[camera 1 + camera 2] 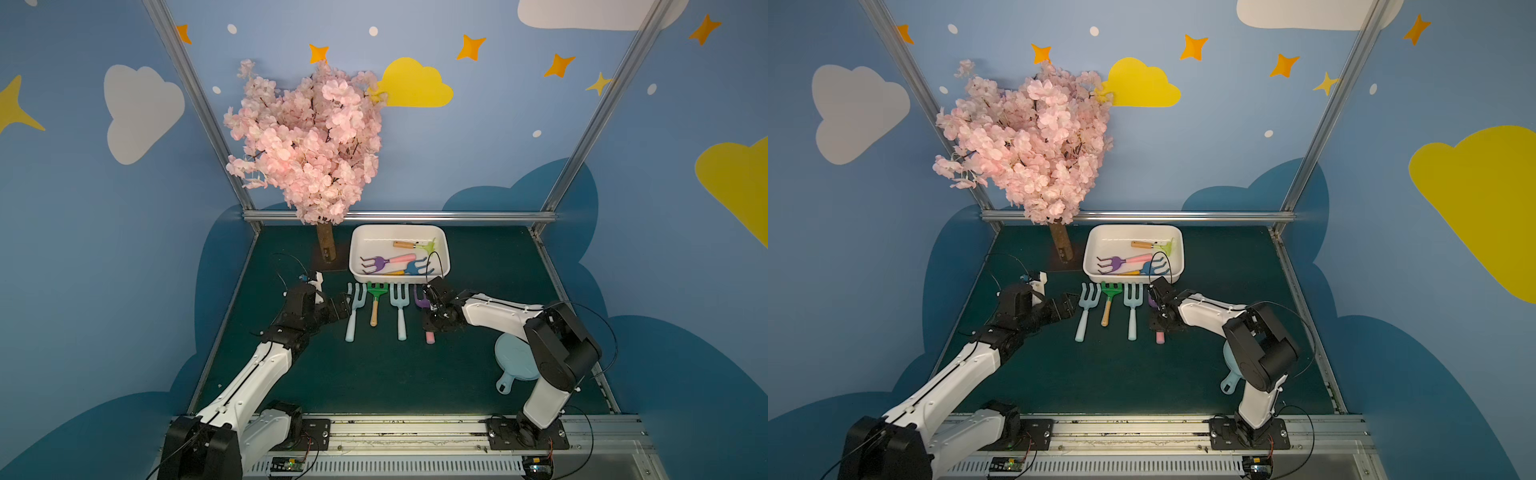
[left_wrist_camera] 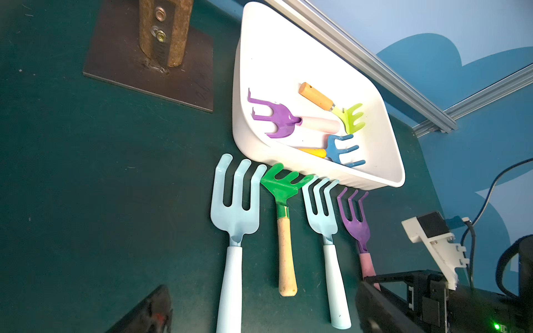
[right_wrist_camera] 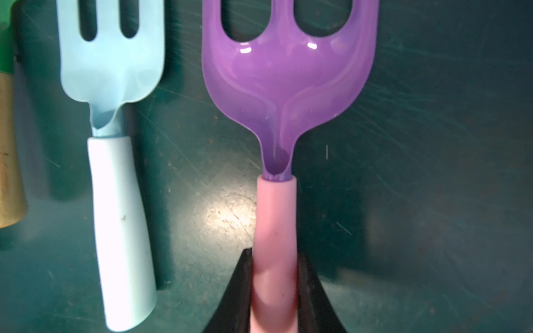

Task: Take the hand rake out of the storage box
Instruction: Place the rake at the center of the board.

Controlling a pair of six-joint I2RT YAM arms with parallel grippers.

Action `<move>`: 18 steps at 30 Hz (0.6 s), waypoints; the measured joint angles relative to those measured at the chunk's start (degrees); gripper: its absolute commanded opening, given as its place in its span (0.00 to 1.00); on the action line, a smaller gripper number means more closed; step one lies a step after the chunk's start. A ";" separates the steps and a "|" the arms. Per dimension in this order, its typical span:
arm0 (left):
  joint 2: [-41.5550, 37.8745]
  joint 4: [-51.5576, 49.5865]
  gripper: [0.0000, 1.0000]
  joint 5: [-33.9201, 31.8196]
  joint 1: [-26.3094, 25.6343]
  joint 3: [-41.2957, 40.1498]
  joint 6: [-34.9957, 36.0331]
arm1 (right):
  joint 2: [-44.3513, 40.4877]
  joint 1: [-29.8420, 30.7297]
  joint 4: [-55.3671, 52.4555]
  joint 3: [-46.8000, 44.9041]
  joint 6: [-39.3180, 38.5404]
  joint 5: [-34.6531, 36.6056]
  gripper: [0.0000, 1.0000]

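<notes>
Right gripper [image 3: 274,258]: jaws drawn in narrow on the pink handle of the purple rake [image 3: 288,80], one finger [image 3: 240,288] pressed to each side, well back from the head. Left gripper [image 1: 341,306]: jaws spread fully wide, nothing in them, hanging just beside the pale blue fork [image 1: 351,324]

Position: the purple rake is out of the storage box [image 1: 399,230]. It is low at the table [image 1: 374,374], just in front of the box's near wall, towards that wall's right end. Whether it is fully set down or a shade above the surface cannot be told. It closes a row of four: pale blue fork, green rake [image 1: 377,291], second pale blue fork [image 1: 401,320], then the purple rake

Axis: the long axis runs from the table's near edge to its far edge, parallel to its neighbours. The three tines point at the box; the handle end points to the near edge. The tine tips lie just beside the box wall; contact cannot be told

Handling, by judgement: light and stiff. The glossy head is likely slick, and the bent tine tips could snag a rim. The matt handle is the right hold; being round, it may twist if pinched off-centre

In the box: second purple rake [image 1: 376,262], blue rake [image 1: 413,268], lime rake [image 1: 428,246], all lying roughly along its long side

For the gripped rake, only the release seems left
</notes>
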 measured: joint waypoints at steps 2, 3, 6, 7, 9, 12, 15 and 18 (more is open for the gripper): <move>0.15 0.20 1.00 0.11 0.00 0.00 0.00 | 0.44 0.04 0.00 0.55 0.20 -0.02 0.00; 0.22 0.26 1.00 0.15 0.00 0.00 0.00 | 0.76 0.17 0.07 0.87 0.20 -0.04 0.00; 0.31 0.39 1.00 0.22 0.00 0.00 0.00 | 1.73 0.26 -0.20 2.12 0.17 -0.07 0.00; 0.31 0.39 1.00 0.22 0.00 0.00 0.00 | 2.05 0.26 -0.33 2.56 0.17 -0.02 0.00; 0.31 0.42 1.00 0.20 0.00 0.00 0.00 | 2.69 0.26 -0.46 3.39 0.09 -0.04 0.02; 0.31 0.39 1.00 0.35 0.00 0.00 0.02 | 3.23 0.26 -0.66 4.15 0.09 -0.04 0.28; 0.31 0.39 1.00 0.39 0.00 0.00 0.04 | 3.23 0.26 -0.66 4.15 -0.04 -0.07 0.36; 0.31 0.39 1.00 0.55 0.00 0.00 0.04 | 2.29 0.15 -1.18 4.17 -0.57 -0.11 0.43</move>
